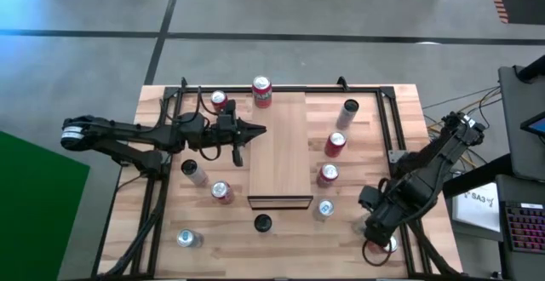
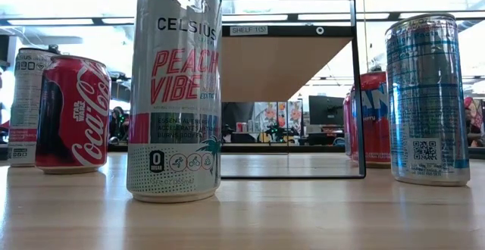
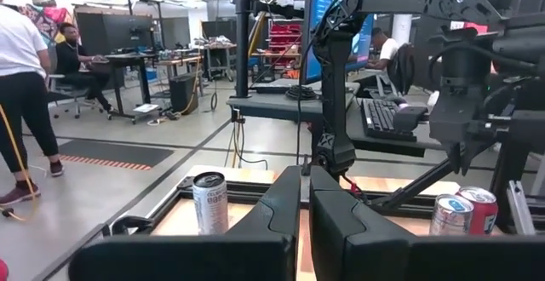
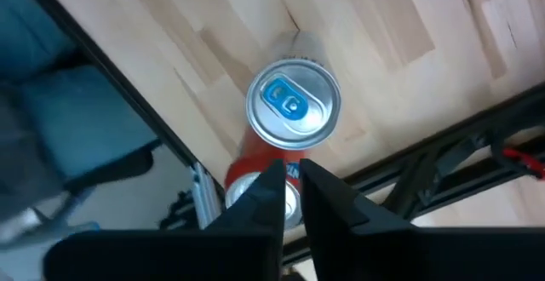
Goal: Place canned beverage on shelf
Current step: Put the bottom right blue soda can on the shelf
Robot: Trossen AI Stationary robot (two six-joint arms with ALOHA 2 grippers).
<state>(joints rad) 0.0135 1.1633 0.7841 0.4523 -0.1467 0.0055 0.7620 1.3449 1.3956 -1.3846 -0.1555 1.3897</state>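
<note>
Shelf (image 1: 278, 149) lies in the middle of the tabletop (image 1: 426, 111), with its dark-edged short end toward the near side. In the low view I see only its dark frame and the underside of the board, and the tall Celsius can (image 2: 176, 91) cuts off its left part. Cans stand on the tabletop on both sides of it. One red can (image 1: 261, 92) is right at the far left corner, and from above I cannot tell if it touches the board.

The can under the right arm (image 1: 388, 245) is mostly covered by the arm in the high view. In the right wrist view I see its silver top with a blue tab and its silver-grey side. Lower down, behind the fingers, there is one more silver rim, and this is a second can, a red one.

The right end effector (image 4: 291, 172) hangs over this can at the near right corner of the tabletop. Its fingers are almost together, with only a thin slit and nothing between them; whether the tips touch the can is not clear to me.

The left end effector (image 1: 255, 130) points at the left long edge of the shelf, fingers together, and holds nothing.
</note>
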